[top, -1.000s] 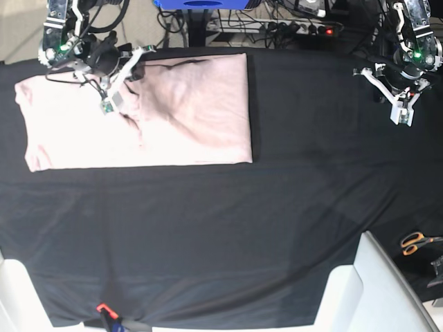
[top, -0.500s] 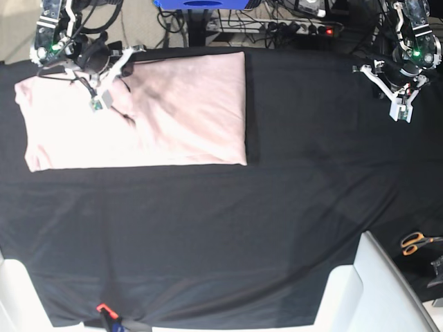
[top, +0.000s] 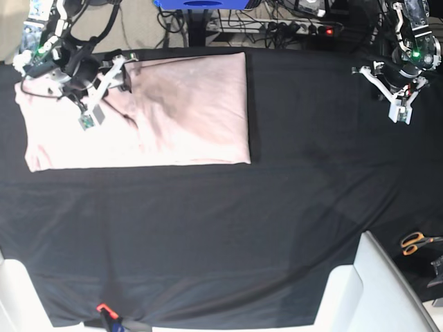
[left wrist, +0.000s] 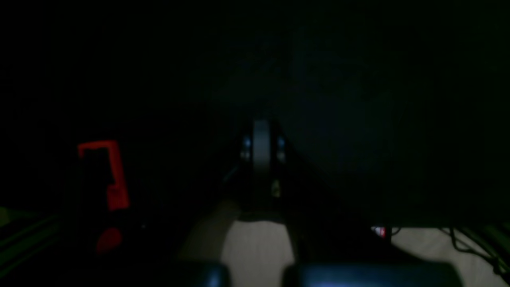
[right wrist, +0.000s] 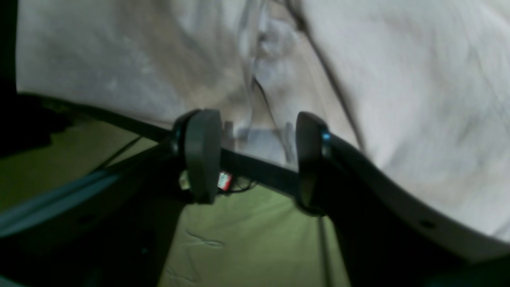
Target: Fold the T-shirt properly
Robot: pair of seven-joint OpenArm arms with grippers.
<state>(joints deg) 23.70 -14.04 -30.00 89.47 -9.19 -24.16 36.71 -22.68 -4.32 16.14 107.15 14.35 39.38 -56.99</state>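
The pale pink T-shirt [top: 180, 111] lies as a flat folded rectangle on the back left of the black table cloth [top: 221, 228]. My right gripper [top: 119, 75] hovers over the shirt's back edge near its left end. In the right wrist view its fingers [right wrist: 203, 155] stand apart with nothing between them, and the T-shirt [right wrist: 398, 79] fills the space beyond. My left gripper [top: 391, 83] hangs over bare cloth at the back right, far from the shirt. The left wrist view is very dark, with the left gripper [left wrist: 261, 147] pressed shut and empty.
Orange-handled scissors [top: 415, 242] lie at the right edge. White chair-like shapes [top: 374, 290] rise at the front right and front left corners. Cables and a power strip [top: 291, 28] run behind the table. A red clip [top: 104, 308] sits at the front edge.
My right gripper has moved left along the shirt's back edge and opened, letting go of the fabric. The shirt's top layer has settled flatter. The left arm has barely moved.
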